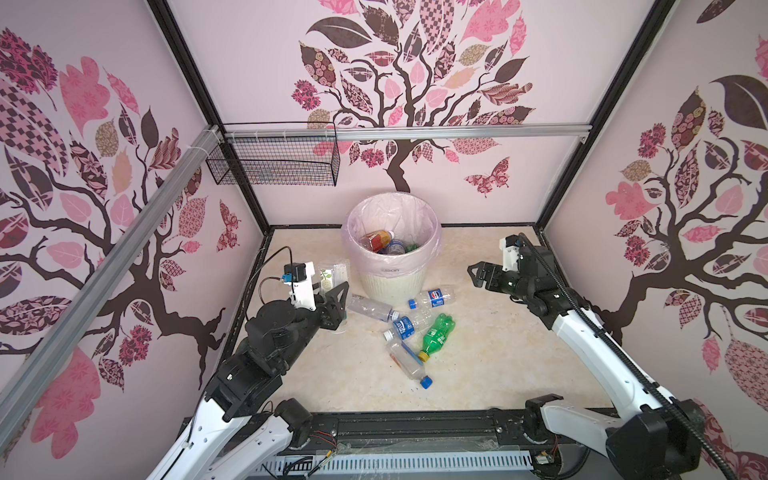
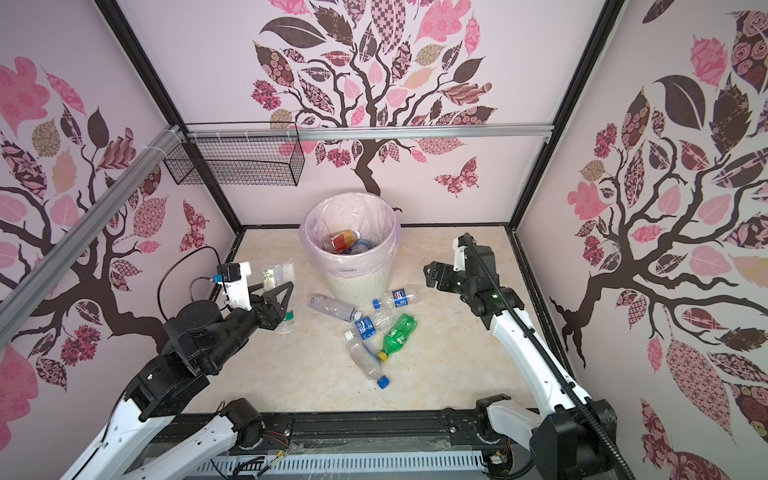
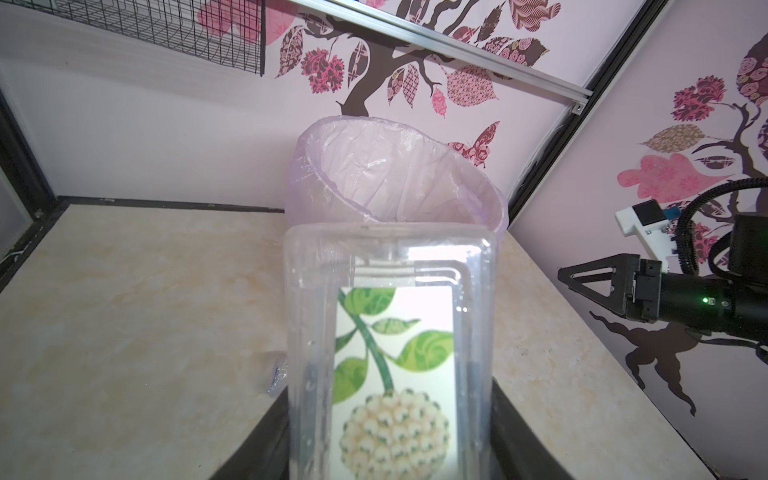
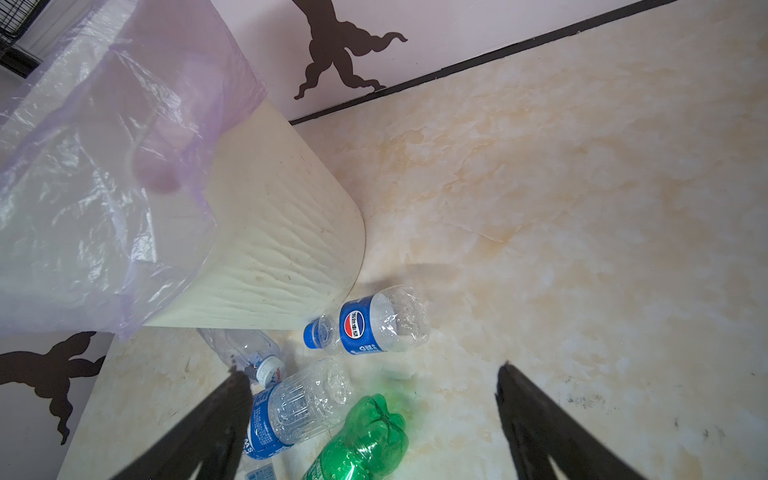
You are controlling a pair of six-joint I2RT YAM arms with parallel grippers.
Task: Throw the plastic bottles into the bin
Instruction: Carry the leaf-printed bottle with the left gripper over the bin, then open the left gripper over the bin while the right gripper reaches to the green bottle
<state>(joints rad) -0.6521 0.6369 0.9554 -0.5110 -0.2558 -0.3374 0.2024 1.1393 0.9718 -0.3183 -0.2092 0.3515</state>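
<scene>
My left gripper (image 1: 335,299) is shut on a clear flat-sided plastic bottle (image 3: 390,332) with a green leaf label, held above the table just left of the bin (image 1: 392,286). The bin is cream and ribbed with a pink liner (image 3: 395,166); a red-labelled bottle (image 1: 376,240) and others lie inside. Several bottles lie on the table in front of it: a Pepsi-labelled one (image 4: 374,322), a clear one (image 1: 370,307), a blue-labelled one (image 4: 291,409), a green one (image 1: 436,334) and a blue-capped one (image 1: 407,363). My right gripper (image 4: 372,372) hangs open and empty, right of the bin.
A black wire mesh basket (image 1: 274,162) hangs from the aluminium rail (image 1: 457,132) at the back left. Patterned walls close in the marble-look table (image 1: 519,353) on three sides. The arm bases sit along the front edge.
</scene>
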